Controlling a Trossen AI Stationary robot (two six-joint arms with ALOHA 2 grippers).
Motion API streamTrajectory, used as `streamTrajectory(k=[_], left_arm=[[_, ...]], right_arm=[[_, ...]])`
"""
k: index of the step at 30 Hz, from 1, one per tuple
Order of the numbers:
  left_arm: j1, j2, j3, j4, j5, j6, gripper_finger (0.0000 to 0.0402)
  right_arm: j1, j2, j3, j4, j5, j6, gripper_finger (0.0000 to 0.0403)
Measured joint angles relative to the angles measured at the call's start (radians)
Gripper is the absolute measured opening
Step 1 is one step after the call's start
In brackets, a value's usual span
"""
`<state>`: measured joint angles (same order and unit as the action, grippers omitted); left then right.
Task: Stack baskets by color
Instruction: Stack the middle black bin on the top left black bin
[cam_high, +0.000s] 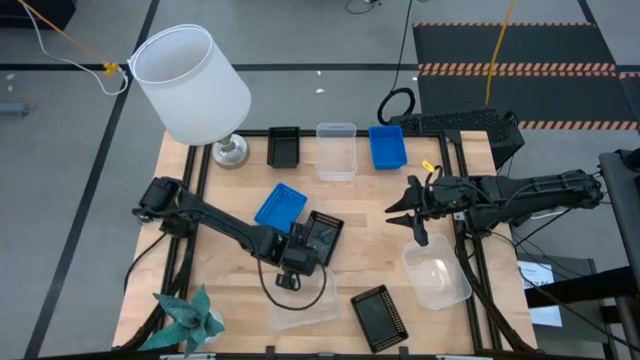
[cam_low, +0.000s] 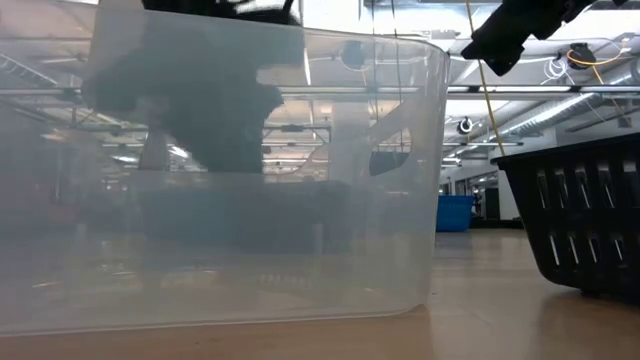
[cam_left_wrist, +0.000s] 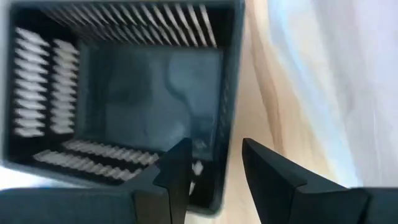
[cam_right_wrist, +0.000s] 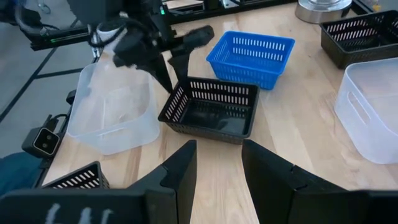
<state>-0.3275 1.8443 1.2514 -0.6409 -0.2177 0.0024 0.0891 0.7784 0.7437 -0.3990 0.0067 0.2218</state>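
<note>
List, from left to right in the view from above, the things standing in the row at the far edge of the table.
Lamp → black basket → clear basket → blue basket.

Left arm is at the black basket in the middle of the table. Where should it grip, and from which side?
Grip the rim wall of the black basket on the side nearest the left pincer, coming from above. The basket sits upright and open-topped, its slotted walls thin enough to pinch; one finger already hangs inside that wall, the other outside it.
</note>
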Motion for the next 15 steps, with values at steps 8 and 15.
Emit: streamTrajectory(k=[8, 15], left_arm=[[0.006, 0.020, 0.001, 0.021, -0.002, 0.031, 0.0112], [0.008, 0.021, 0.000, 0.026, -0.004, 0.071, 0.0015]], right_arm=[[0.000, 0.000, 0.000, 0.006, -0.002, -0.002, 0.0121], [0.000, 0.000, 0.000, 0.006, -0.002, -0.002, 0.0121]])
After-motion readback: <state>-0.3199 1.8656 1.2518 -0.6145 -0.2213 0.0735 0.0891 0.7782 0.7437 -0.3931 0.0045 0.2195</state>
